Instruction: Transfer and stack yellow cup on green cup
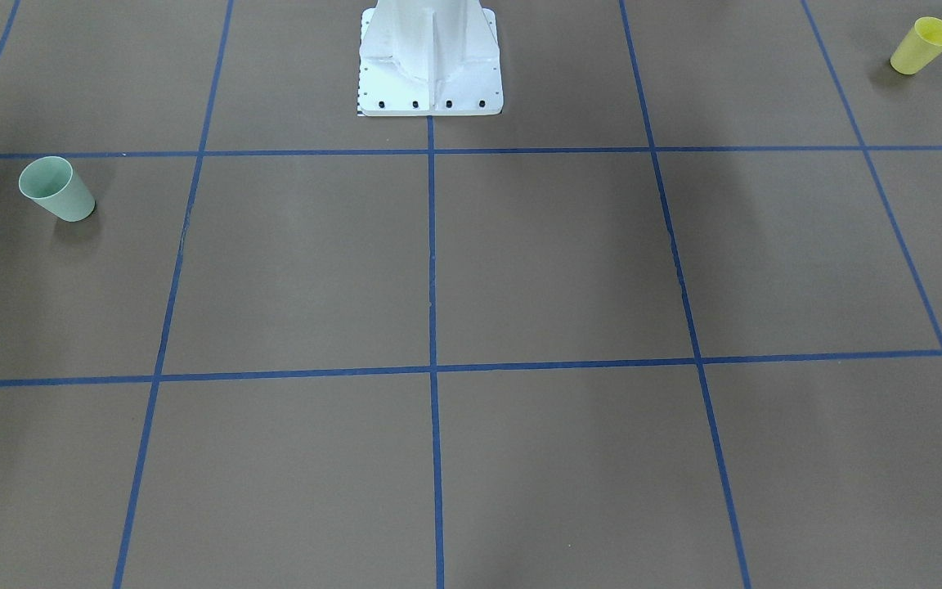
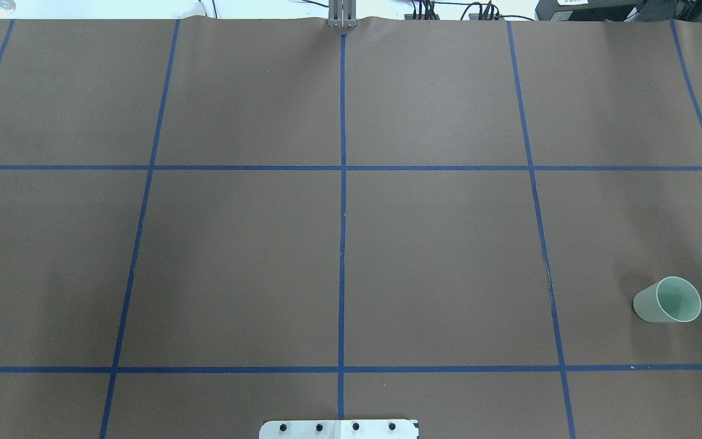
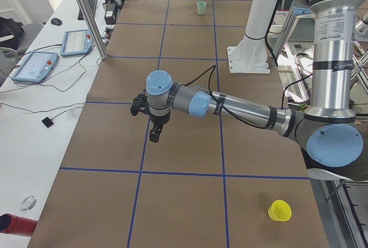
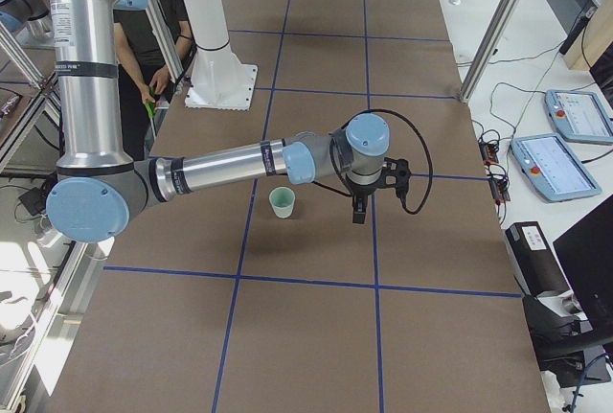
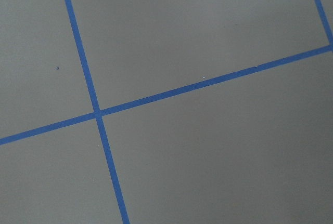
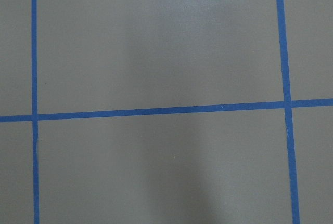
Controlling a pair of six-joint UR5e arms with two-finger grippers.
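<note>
- At the far right corner of the front-facing view, the yellow cup stands upright with its mouth up, on the robot's left end of the table. Nothing touches it.
- At the left of that same view, the green cup also stands upright and empty. The two cups are well apart, at opposite ends of the table.
- By this layout the task is at its very start: the yellow cup has not been gripped, carried or stacked, so every step is left.
- The left gripper hangs fingers-down over the robot's left end of the table, well apart from the yellow cup and holding nothing. Its fingers are apart.
- The right gripper hangs near the green cup, to its right in the right-side view and not touching it. Its fingers are likewise apart.
- Both wrist views show only bare table, with no cup in them.
- Both cups look like smooth, thin-walled plastic. They are plain and tapered, wider at the rim than at the base, and seem alike in size, so they should nest.
- The table is covered by a matte brown sheet crossed by a blue tape grid.
- A white bolted pedestal base stands at the robot's side.
</note>
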